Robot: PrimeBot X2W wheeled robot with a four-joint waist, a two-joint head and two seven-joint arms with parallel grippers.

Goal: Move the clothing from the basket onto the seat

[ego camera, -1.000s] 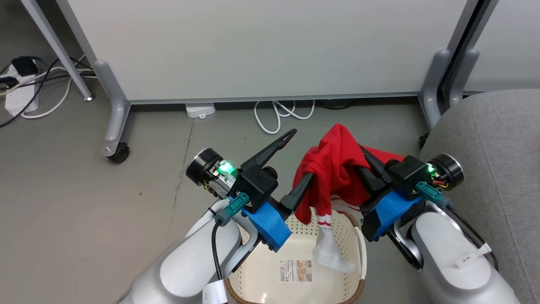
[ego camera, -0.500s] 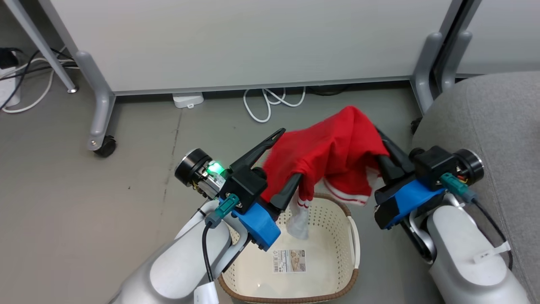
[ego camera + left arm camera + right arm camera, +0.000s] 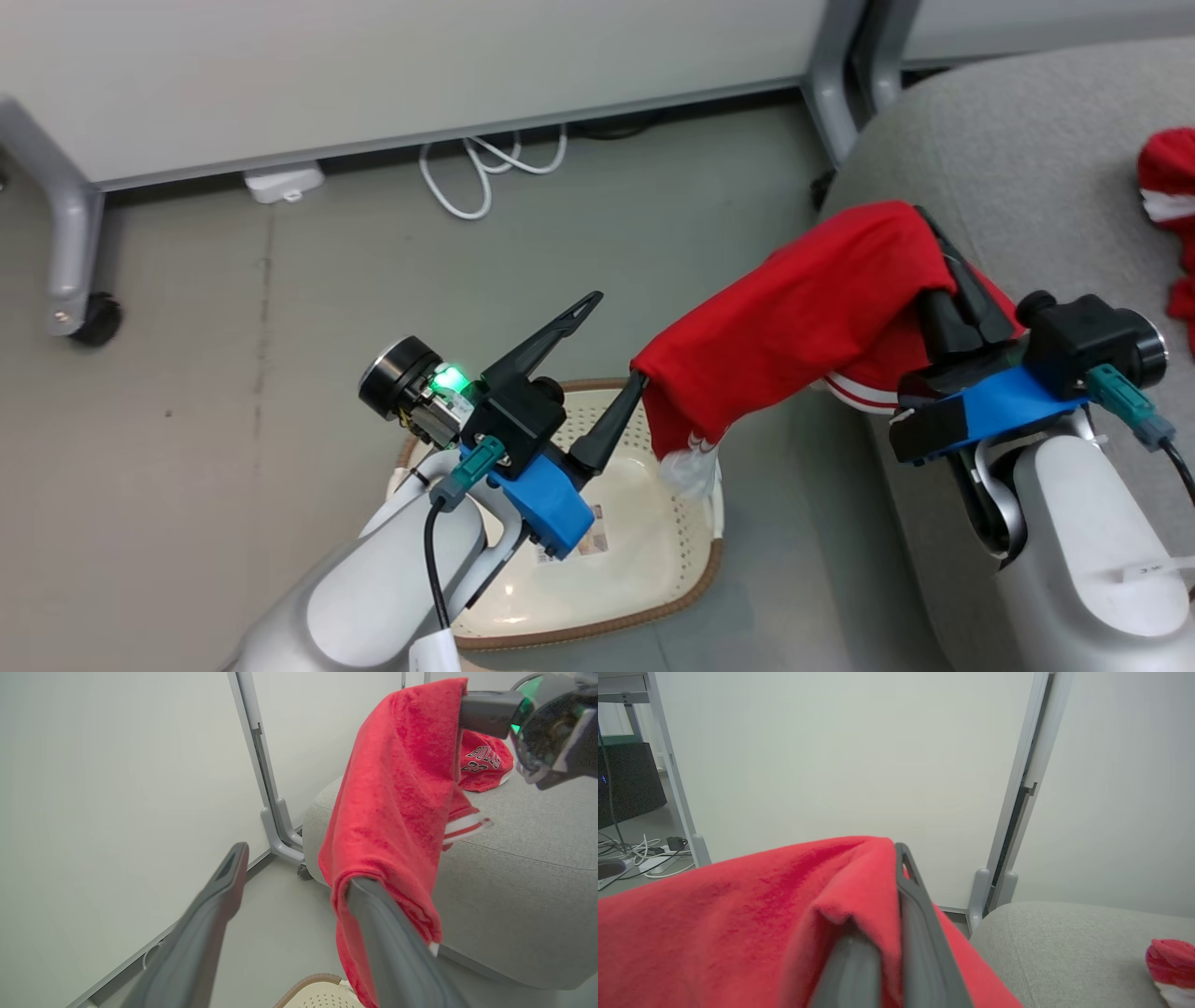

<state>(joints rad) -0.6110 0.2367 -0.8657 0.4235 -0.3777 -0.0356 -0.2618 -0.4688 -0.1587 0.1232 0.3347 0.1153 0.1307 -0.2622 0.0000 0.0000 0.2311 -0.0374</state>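
Right gripper (image 3: 926, 224): jaws nearly closed, pinching a fold of the red striped-trim piece (image 3: 803, 299). The right wrist view shows both fingers (image 3: 920, 933) tight together with cloth bunched against them.

Left gripper (image 3: 620, 336): jaws wide apart, clamping nothing. The cloth's other end is hooked over the tip of one finger (image 3: 607, 429); the other finger is bare.

The piece hangs stretched between the two grippers, off the floor. Its right end is over the edge of the seat (image 3: 1008, 140), and its left end, with a white bit dangling, is over the far rim of the basket (image 3: 597, 630). White-and-red trim shows on the underside near the right gripper.

The jersey (image 3: 483, 760) lies crumpled on the seat, well apart from both grippers. "BULLS 23" reads in the left wrist view.

Basket label (image 3: 592, 541) is partly behind the left gripper, print too small to read. The white tag (image 3: 1153, 567) on the right forearm is also unreadable.
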